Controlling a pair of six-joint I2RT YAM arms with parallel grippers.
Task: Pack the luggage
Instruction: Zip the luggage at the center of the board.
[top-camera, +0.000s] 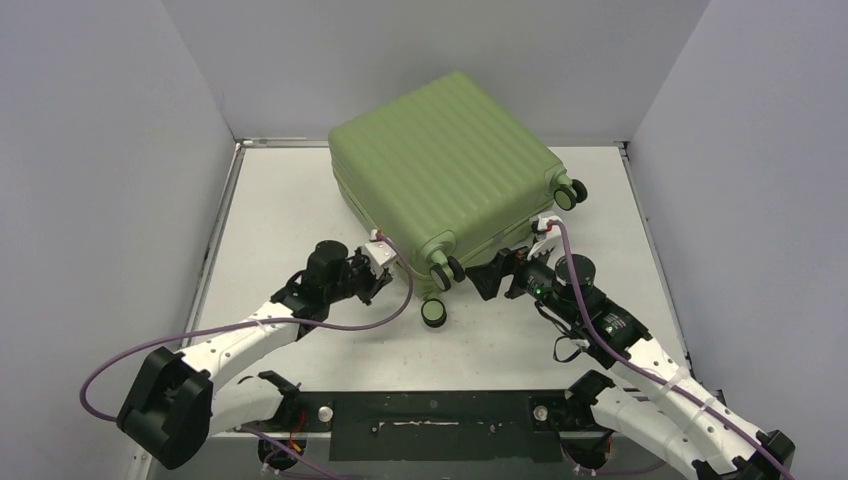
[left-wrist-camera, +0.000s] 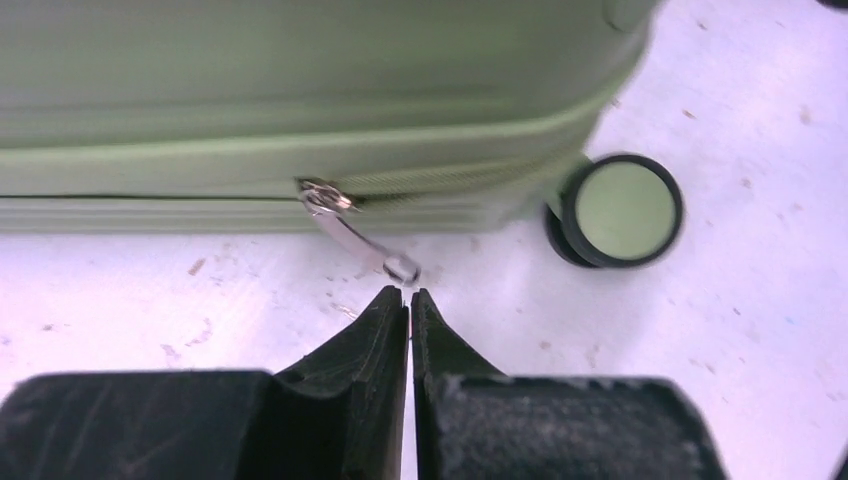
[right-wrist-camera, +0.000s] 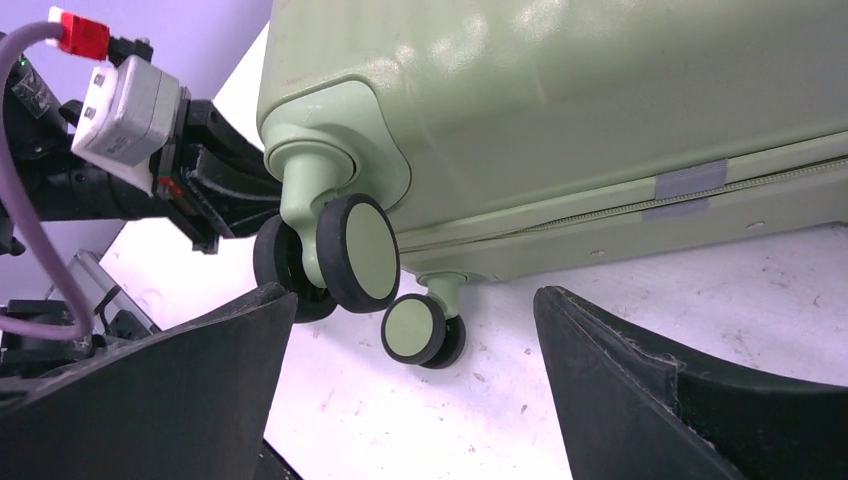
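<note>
The light-green ribbed luggage (top-camera: 445, 170) lies closed and flat on the table, wheels toward me. My left gripper (top-camera: 385, 272) is shut and empty at its near-left side. In the left wrist view the shut gripper (left-wrist-camera: 409, 293) sits just short of the silver zipper pull (left-wrist-camera: 355, 232), which hangs from the closed zip seam, beside a wheel (left-wrist-camera: 615, 210). My right gripper (top-camera: 497, 272) is open and empty near the wheel end. In the right wrist view its gripper (right-wrist-camera: 415, 310) frames the two near wheels (right-wrist-camera: 355, 252) from a short distance; the luggage shell (right-wrist-camera: 560, 110) fills the top.
Grey walls enclose the white table (top-camera: 280, 210) on three sides. The black base plate (top-camera: 440, 425) lies along the near edge. The left arm's camera and purple cable (right-wrist-camera: 110, 110) show at the left of the right wrist view.
</note>
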